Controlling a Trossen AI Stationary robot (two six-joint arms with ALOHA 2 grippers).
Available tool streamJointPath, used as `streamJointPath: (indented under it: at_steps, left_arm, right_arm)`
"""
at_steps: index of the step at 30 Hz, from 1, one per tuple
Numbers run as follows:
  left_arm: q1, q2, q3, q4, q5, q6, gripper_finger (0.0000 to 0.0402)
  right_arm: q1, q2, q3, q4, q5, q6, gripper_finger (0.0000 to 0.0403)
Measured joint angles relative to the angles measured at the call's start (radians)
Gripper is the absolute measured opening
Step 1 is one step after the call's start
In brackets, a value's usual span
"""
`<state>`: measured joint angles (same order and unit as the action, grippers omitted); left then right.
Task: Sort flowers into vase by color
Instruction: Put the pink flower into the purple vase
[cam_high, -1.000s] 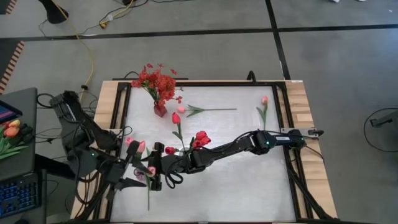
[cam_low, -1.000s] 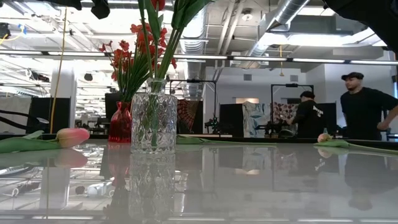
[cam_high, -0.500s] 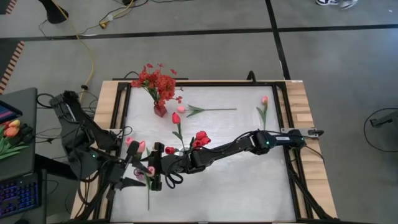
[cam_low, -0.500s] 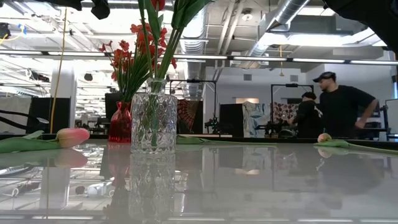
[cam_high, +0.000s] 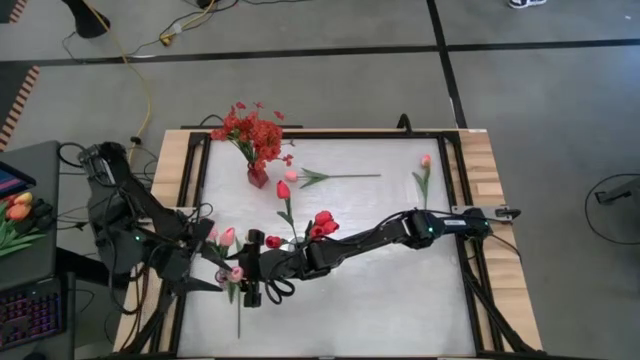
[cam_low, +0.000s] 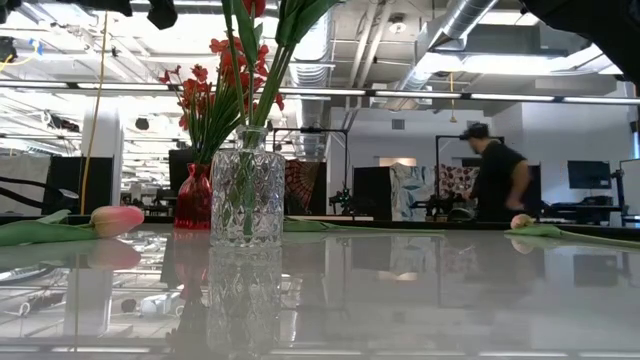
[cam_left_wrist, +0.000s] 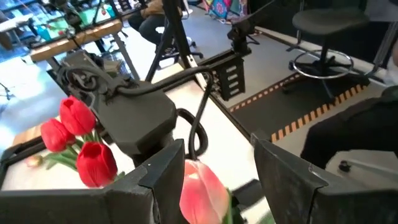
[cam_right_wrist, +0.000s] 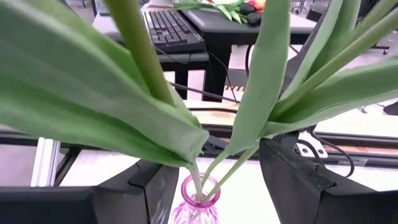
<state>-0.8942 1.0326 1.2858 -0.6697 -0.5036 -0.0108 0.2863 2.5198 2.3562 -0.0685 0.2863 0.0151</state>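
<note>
Left gripper (cam_left_wrist: 217, 152): it sits at the table's (cam_high: 400, 290) left near corner. Your fingers are spread, with a pink tulip bud (cam_left_wrist: 202, 193) between them. The bud lies nearer one finger and a gap shows on the other side, so I would not count it as gripped.
Right gripper (cam_right_wrist: 216, 165): it is stretched right across the table, close beside the left one. Its fingers are spread either side of the green stems and leaves (cam_right_wrist: 186, 134) that run down into a pink glass vase neck (cam_right_wrist: 198, 202). No finger appears to press on them.
Sorted so far: the red sprays stand in the red vase (cam_high: 257, 176) at the far left. The red tulips (cam_high: 322, 222) stand just beside the right forearm, probably in the clear cut-glass vase (cam_low: 247, 185).
Still loose: one pink tulip (cam_high: 291, 175) lies mid-table. Another pink tulip (cam_high: 425, 160) lies near the far right edge.
Risk, collision: both grippers crowd the same spot. Move either one sideways and you may strike the other, or knock the pink vase.
Risk, snagging: lift the right gripper carelessly and the leaves between its fingers could catch, dragging stems out or tipping the vase.
Risk, crushing: if you close the left fingers here, they land on the soft bud rather than the stem.
Risk, forearm sweep: the right forearm passes right beside the red tulips, so pulling it back low could topple them.
</note>
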Motion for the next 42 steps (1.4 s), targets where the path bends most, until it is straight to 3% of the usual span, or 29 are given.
streamJointPath:
  at_steps: [16, 26, 42]
  left_arm:
    - [-0.027, -0.014, 0.0, 0.049, 0.027, 0.005, 0.0183]
    - [-0.021, 0.104, 0.0, 0.068, 0.046, 0.09, 0.0183]
    - [-0.02, 0.077, 0.0, -0.026, -0.032, 0.02, 0.0183]
  right_arm:
    - [0.0, 0.0, 0.0, -0.013, 0.003, 0.004, 0.0246]
    - [0.0, 0.0, 0.0, -0.011, 0.003, 0.011, 0.0246]
    - [0.002, 0.0, 0.0, -0.03, 0.003, 0.011, 0.0246]
